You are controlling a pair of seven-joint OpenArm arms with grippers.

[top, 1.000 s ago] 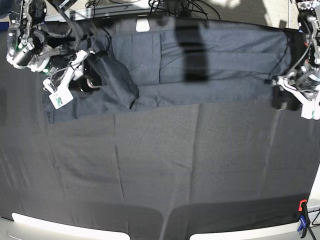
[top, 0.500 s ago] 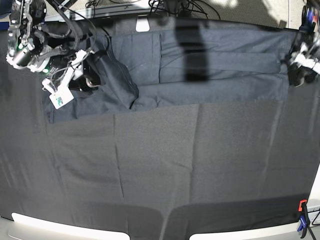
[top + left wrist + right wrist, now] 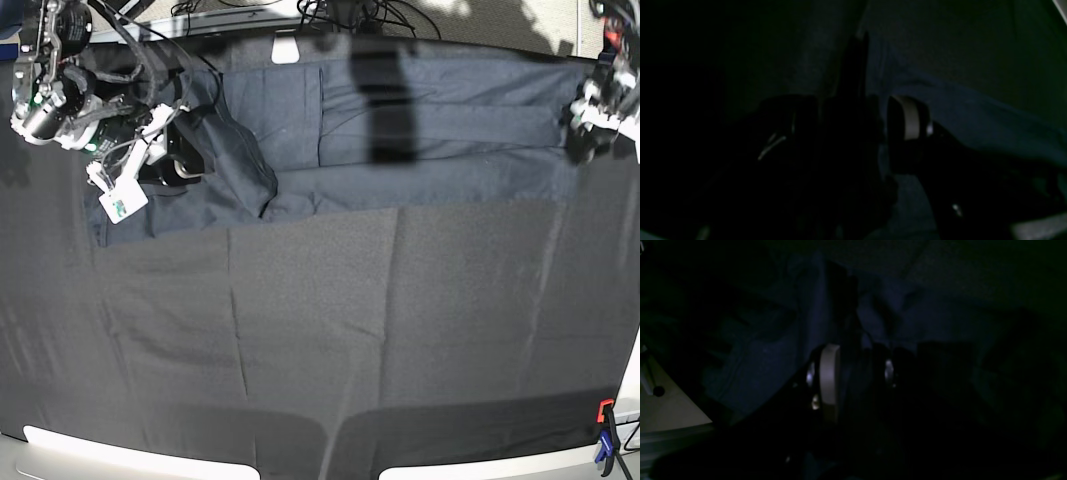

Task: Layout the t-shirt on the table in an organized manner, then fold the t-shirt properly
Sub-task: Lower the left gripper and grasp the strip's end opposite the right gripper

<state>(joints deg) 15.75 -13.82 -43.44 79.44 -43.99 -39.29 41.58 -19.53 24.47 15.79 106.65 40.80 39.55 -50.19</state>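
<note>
My table (image 3: 320,360) was big, flat and covered in creased black cloth. An orange and blue clamp (image 3: 605,440) sat at its near corner. The dark grey t-shirt (image 3: 400,130) lay rumpled along the far side.

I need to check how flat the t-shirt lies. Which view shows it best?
The base view: the whole t-shirt is spread along the table's far edge, bunched at one end. Both wrist views are dark close-ups, mostly of folds.

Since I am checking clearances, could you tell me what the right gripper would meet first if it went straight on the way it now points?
Probably the dark charcoal-grey fabric t-shirt: the right gripper points into its folds, though depth is unclear.
</note>
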